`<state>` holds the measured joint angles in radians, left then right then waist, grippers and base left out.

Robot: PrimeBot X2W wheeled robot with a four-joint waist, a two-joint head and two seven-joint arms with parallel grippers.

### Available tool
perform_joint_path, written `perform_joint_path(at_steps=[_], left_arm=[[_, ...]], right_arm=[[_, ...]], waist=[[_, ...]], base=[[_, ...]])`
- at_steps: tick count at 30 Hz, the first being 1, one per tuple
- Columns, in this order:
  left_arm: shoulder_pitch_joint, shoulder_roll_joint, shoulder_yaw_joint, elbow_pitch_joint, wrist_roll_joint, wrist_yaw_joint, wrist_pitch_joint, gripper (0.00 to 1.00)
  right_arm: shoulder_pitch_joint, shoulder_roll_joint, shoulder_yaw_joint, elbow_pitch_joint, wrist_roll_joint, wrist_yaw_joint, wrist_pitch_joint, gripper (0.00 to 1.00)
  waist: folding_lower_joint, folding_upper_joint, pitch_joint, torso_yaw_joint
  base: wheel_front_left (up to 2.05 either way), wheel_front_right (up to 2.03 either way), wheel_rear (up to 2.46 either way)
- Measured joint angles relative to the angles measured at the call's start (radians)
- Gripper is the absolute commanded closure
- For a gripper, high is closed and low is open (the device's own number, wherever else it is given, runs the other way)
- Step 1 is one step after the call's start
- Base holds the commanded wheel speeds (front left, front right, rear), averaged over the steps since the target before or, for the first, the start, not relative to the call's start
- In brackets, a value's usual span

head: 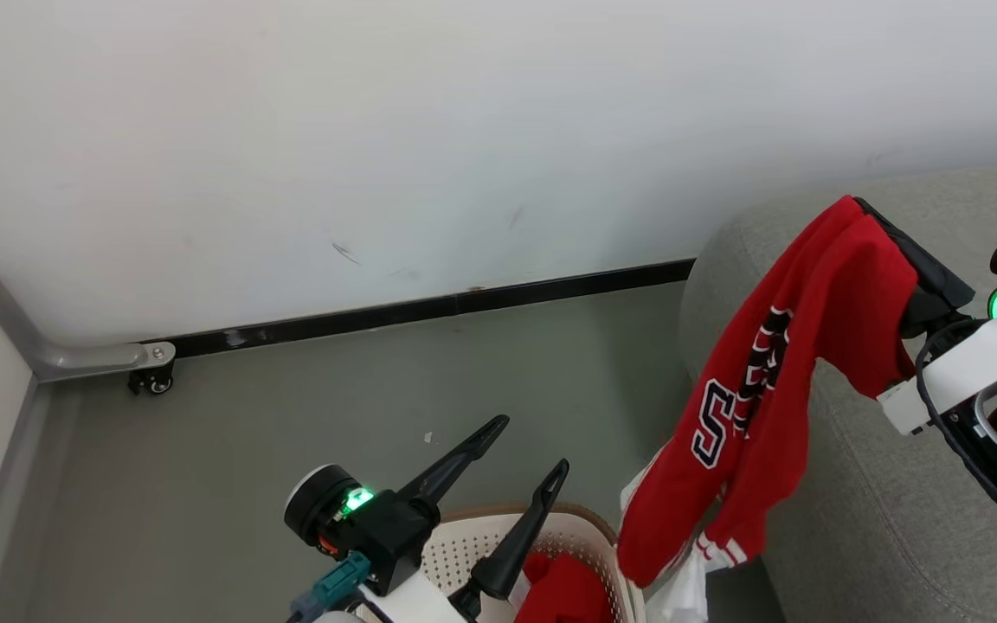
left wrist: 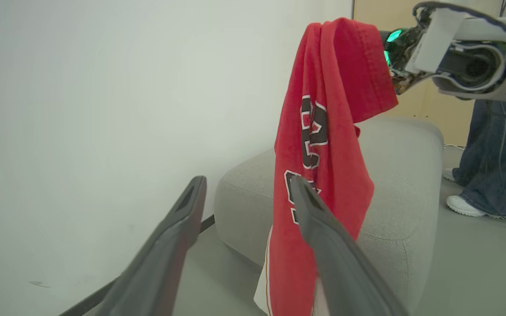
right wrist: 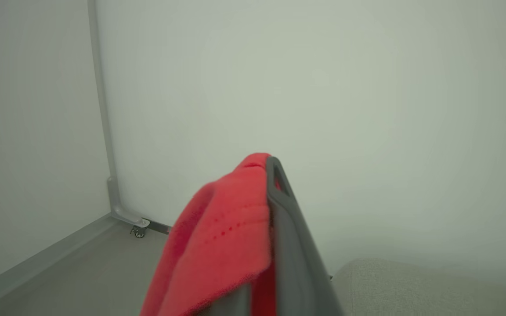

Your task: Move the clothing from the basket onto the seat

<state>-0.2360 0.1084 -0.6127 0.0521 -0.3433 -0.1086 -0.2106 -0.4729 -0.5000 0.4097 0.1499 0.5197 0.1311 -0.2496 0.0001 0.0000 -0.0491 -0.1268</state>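
Observation:
A red jersey (head: 767,389) with outlined lettering hangs from my right gripper (head: 860,206), which is shut on its top edge above the grey seat (head: 897,519). Its lower end dangles beside the seat's left side, near the basket (head: 589,519). In the right wrist view the jersey (right wrist: 226,228) is bunched against one dark finger (right wrist: 281,193). My left gripper (head: 530,446) hovers open and holds nothing over the cream basket, where more red clothing (head: 563,588) lies. The left wrist view looks between its own spread fingers (left wrist: 191,202) at the hanging jersey (left wrist: 327,131) and the seat (left wrist: 402,175).
A white wall with a black baseboard (head: 429,307) runs behind the grey floor. A metal frame on a caster (head: 152,381) stands in the left corner. A person's legs in jeans (left wrist: 494,158) and a white shoe (left wrist: 464,206) stand beyond the seat.

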Motion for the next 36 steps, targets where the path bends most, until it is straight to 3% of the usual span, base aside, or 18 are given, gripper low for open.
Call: perform_joint_path(at_steps=[19,36], left_arm=[[0.003,-0.008,-0.069,-0.017,-0.035,-0.01,0.007,0.0],[0.004,0.003,-0.054,-0.031,-0.032,-0.003,0.006,0.0]], right_arm=[[0.119,-0.016,-0.135,-0.052,-0.029,0.0,0.0,1.0],[0.133,0.024,-0.158,-0.031,-0.014,0.0,0.004,1.0]], waist=[[0.0,0.0,0.004,-0.113],[0.0,0.0,0.031,-0.2]], base=[[0.0,0.0,0.0],[0.0,0.0,0.0]])
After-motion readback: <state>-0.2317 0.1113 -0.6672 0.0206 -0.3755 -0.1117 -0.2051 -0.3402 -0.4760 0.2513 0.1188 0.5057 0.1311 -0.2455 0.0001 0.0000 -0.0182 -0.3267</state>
